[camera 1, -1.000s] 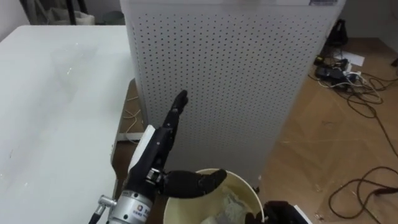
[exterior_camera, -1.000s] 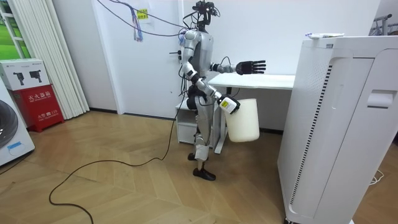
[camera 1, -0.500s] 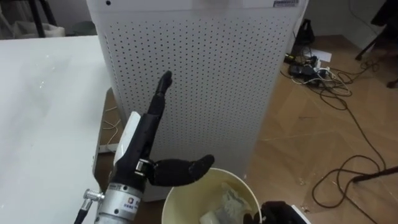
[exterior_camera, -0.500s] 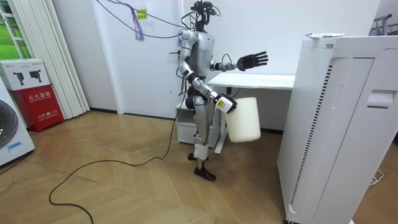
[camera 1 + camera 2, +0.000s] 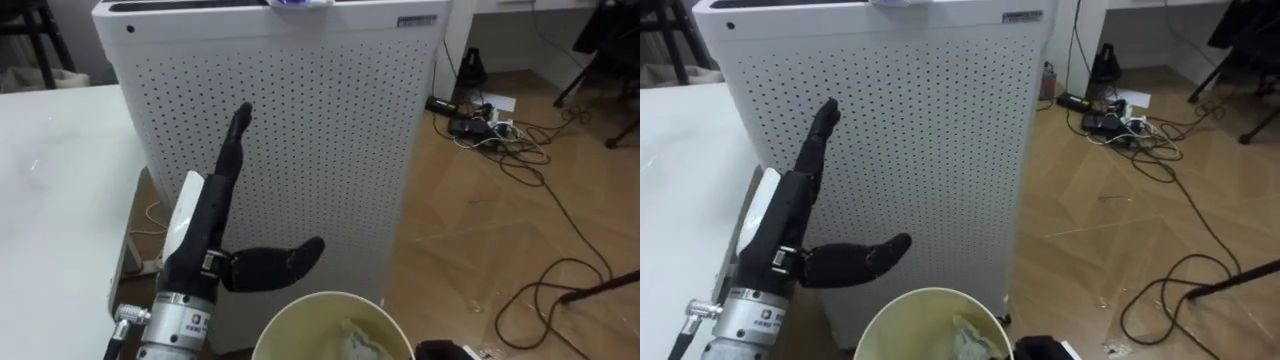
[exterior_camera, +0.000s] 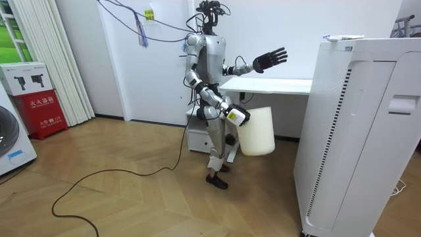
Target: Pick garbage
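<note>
The desk (image 5: 50, 190) is left. The big box (image 5: 330, 140) stands ahead, the bucket (image 5: 285, 318) before it, rubbish (image 5: 355, 338) inside. Cables (image 5: 478, 128) lie on the floor (image 5: 470, 230) right.

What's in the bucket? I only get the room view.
Observer: Crumpled pale waste lies inside the cream bucket.
Operator: Left hand holding any?
Observer: No. The left hand is open and empty, fingers straight, thumb out.
Operator: What's past the white unit?
Observer: Tangled black cables lie on the wood floor beyond the white unit.
</note>
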